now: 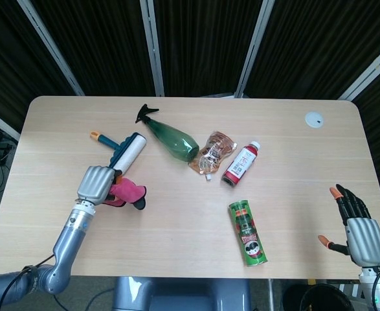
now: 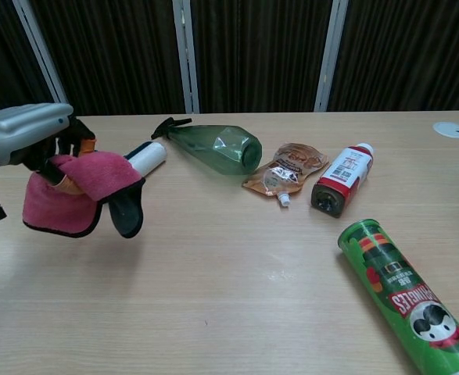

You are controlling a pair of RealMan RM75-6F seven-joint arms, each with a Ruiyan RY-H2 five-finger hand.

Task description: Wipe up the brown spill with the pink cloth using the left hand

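Note:
My left hand grips the pink cloth at the left of the table, in front of the lint roller. In the chest view the left hand holds the pink cloth off the tabletop, with its dark-edged end hanging down to the right. I see no clear brown stain on the wood in either view. My right hand is at the near right edge with its fingers spread and nothing in it. It does not show in the chest view.
A lint roller, a green spray bottle, a brown pouch and a red drink bottle lie across the middle. A green chips can lies nearer the front. A white disc sits at the far right.

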